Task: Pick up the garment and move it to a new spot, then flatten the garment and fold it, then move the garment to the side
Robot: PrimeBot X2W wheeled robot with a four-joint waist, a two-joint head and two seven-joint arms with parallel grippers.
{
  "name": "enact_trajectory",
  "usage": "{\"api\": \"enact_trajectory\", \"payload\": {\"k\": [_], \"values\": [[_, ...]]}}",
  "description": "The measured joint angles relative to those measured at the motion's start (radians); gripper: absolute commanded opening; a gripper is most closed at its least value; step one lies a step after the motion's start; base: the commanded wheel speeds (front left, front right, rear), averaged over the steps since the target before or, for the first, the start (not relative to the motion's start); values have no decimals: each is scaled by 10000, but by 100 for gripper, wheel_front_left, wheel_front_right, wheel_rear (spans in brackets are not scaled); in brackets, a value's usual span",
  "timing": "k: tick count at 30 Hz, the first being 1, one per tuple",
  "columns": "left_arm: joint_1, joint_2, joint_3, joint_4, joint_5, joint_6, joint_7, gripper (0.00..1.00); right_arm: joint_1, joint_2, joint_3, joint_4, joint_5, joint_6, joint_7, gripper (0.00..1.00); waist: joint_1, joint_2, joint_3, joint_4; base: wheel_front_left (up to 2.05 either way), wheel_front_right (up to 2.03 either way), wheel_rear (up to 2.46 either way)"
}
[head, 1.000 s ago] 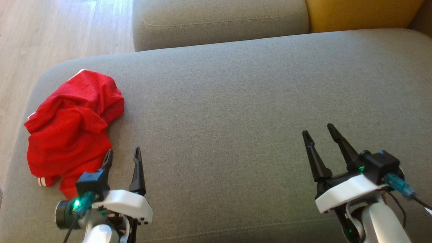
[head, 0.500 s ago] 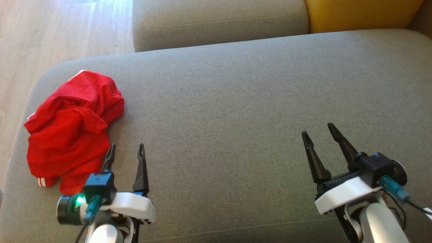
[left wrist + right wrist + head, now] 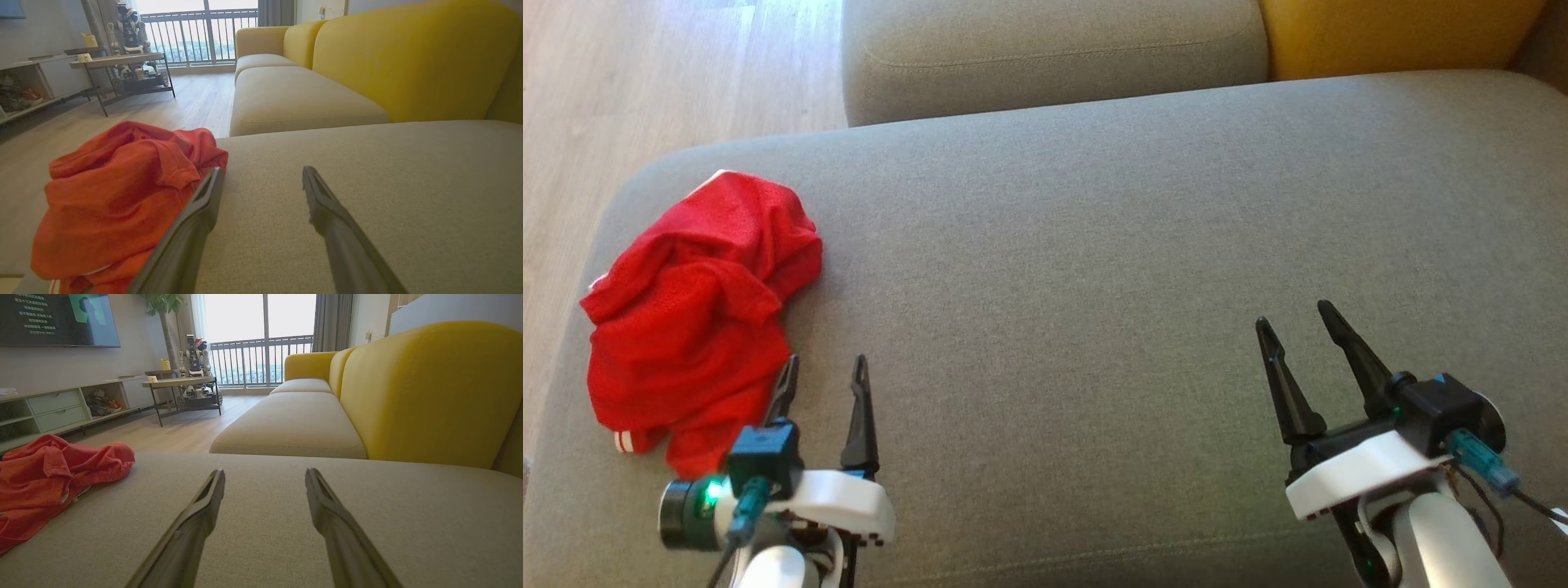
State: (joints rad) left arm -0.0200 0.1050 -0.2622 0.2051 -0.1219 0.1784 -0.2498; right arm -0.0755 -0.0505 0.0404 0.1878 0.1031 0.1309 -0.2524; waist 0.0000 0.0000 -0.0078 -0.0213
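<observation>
Garment: mesh cloth, matt. Seat cushion: coarse woven fabric, matt. Floor: wood, smooth w/ slight sheen.

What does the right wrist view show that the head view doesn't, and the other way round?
The right wrist view adds the room beyond: a wall screen, a low cabinet, a side table and a balcony railing. The head view adds the left gripper, jaws open, close by the garment. Both share the crumpled red garment at the left end of the grey seat cushion, the yellow backrest, the wooden floor and the right gripper, jaws open over bare cushion.
</observation>
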Motion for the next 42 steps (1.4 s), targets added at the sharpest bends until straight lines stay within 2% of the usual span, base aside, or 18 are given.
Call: {"api": "enact_trajectory", "payload": {"k": [12,21,29,42], "values": [[0,-301,573,320,63,-529,0,100,-160,0,-23,12,-36,0,0,100,0,0,37,1,0,0,0],[-6,-433,775,447,251,-731,2,100,-158,0,-107,21,-36,0,0,100,0,0,68,253,0,0,0],[-10,-479,959,464,297,-742,2,100,-151,0,-15,27,-13,0,0,100,0,0,17,954,0,0,0],[383,-500,1271,314,424,-836,2,100,-23,2,401,46,284,0,0,100,0,0,-210,2869,0,0,0]]}}
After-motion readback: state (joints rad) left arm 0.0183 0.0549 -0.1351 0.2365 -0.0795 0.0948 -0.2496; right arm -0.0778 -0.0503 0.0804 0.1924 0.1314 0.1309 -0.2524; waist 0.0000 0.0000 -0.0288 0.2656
